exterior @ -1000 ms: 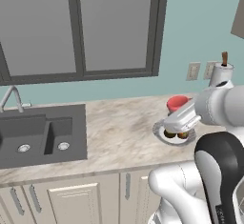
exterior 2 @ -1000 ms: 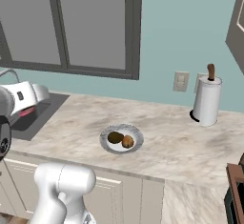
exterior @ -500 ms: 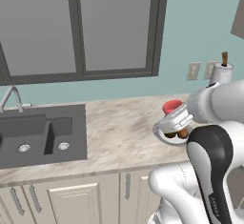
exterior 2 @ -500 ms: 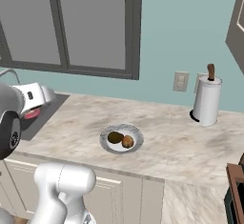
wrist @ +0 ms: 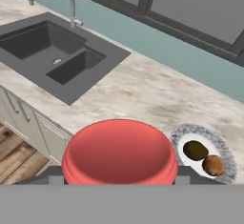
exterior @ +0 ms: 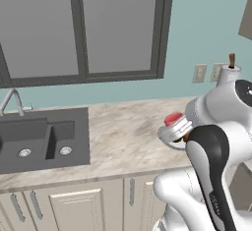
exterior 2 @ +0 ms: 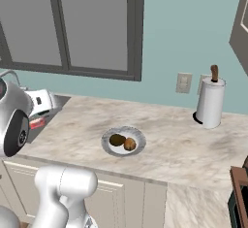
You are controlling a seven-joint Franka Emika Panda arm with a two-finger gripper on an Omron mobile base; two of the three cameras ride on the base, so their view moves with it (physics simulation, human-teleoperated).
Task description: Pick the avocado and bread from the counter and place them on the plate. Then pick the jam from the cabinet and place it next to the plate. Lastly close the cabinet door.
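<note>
So the food part is sorted: the avocado [exterior 2: 116, 139] and the bread [exterior 2: 130, 144] are both sitting side by side on the plate [exterior 2: 137, 133], touching or near enough. Now I've got the jam [wrist: 118, 153] clamped in my end effector [exterior: 173, 126], red lid filling the bottom of my hand view, and I'm carrying it above the counter [exterior 2: 164, 144], not set down yet. From the hand view the plate is just off to the right of the jar, so I'd say I'm close to the drop spot.

What's left, by my reckoning: put the jar down beside the plate, let go, then go shut the cabinet door [exterior 2: 240, 33], which looks like the dark panel at the upper right edge of the right base view. I can't tell much more about it from here.

Around me: the dark grey sink [exterior: 44, 139] with its faucet [exterior: 12, 100] is well off to the left, and the paper towel roll [exterior 2: 210, 102] stands by the wall, well apart from the plate. Nothing sits between the jar and the bare counter next to the plate; the main thing is not clipping the plate's rim on the way down.
</note>
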